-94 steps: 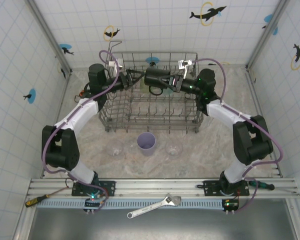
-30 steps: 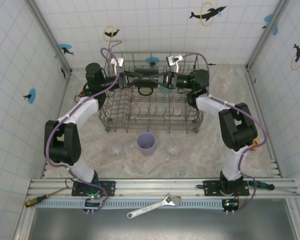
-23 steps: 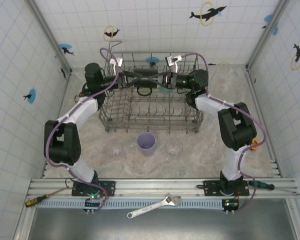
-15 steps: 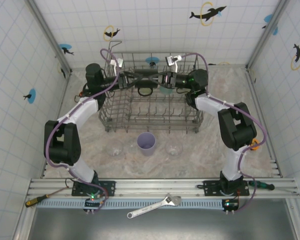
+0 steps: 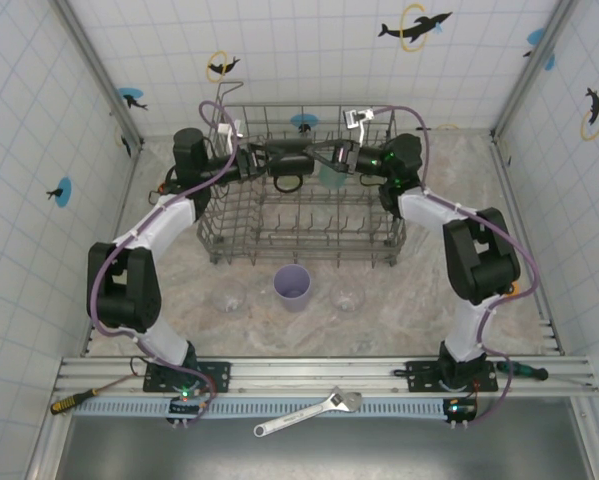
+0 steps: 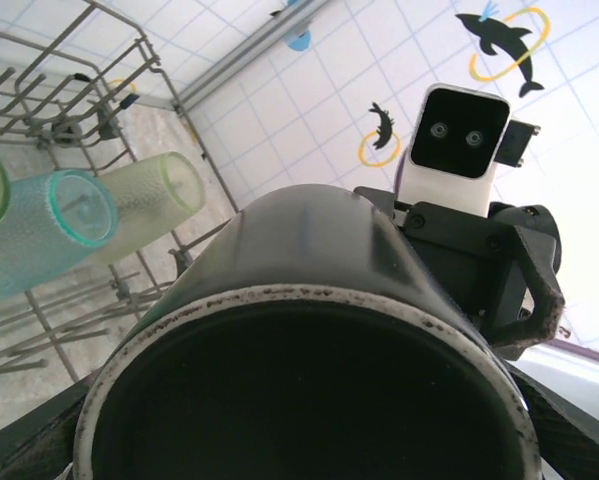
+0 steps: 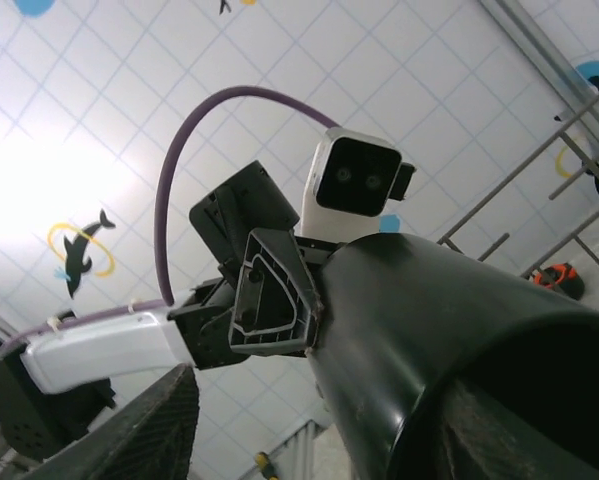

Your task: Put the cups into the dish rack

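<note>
The left jaws grip the black cup; the right jaws stand open around it. Teal and green cups sit in the dish rack beside them, while three cups wait well apart on the counter.

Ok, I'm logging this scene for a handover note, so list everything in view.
dish rack: one, grey wire, centre
black cup: one, over the rack, in the left pincer
teal cup: one, lying in the rack
green cups: two, flanking the teal one
lavender cup: one, upright before the rack
clear cups: two, either side of the lavender one
wrench: one, silver, front centre
screwdrivers: two, yellow-handled front left, green-handled front right
left pincer: black, shut on the black cup
right pincer: black, open, at the black cup
</note>
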Available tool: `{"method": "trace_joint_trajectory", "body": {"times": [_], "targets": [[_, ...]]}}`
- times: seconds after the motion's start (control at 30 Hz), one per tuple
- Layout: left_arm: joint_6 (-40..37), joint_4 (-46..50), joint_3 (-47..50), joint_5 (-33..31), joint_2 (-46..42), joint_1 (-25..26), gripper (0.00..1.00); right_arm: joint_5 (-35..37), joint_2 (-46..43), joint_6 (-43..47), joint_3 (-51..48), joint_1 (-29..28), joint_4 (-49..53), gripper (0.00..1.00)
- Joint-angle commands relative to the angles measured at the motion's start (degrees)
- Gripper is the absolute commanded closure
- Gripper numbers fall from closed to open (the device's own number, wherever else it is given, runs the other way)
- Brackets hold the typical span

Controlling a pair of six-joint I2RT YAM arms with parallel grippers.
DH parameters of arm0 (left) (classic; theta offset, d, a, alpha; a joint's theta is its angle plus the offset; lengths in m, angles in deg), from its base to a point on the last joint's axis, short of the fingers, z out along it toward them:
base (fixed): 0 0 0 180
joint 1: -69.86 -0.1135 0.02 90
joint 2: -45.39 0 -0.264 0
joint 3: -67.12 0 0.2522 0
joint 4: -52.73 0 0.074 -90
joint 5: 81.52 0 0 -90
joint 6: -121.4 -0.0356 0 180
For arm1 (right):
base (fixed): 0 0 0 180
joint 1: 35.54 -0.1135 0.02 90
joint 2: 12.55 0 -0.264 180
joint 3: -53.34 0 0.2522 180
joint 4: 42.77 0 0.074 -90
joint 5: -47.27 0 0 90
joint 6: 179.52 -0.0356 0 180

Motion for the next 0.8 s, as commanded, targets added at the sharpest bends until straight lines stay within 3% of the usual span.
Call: {"method": "trace_joint_trajectory", "body": {"times": [0.0, 0.23, 0.4, 0.53, 0.73, 0.77], "targets": [[-4.0, 3.4, -3.5, -2.2, -3.0, -0.2, 1.0, 2.0, -5.5, 5.3, -1.5, 1.5, 4.0, 0.34], [-9.6, 13.5, -7.9, -8.0, -4.2, -0.1, 1.0, 5.9, -12.4, 21.9, -2.9, 3.8, 28.5, 0.27], [-17.5, 25.8, -12.7, -16.9, -5.4, -0.1, 1.0, 15.3, -18.0, 35.9, -2.7, 4.8, 49.6, 0.21], [-21.2, 32.0, -15.3, -21.9, -5.6, -0.1, 1.0, 21.3, -21.5, 40.7, -3.6, 5.2, 59.0, 0.2], [-26.0, 40.4, -19.2, -28.2, -4.0, 0.1, 1.0, 28.5, -26.4, 45.0, -6.0, 5.7, 69.4, 0.0], [-27.0, 42.0, -20.0, -29.4, -3.6, 0.3, 1.0, 29.9, -27.1, 45.7, -6.1, 5.8, 71.1, 0.0]]}}
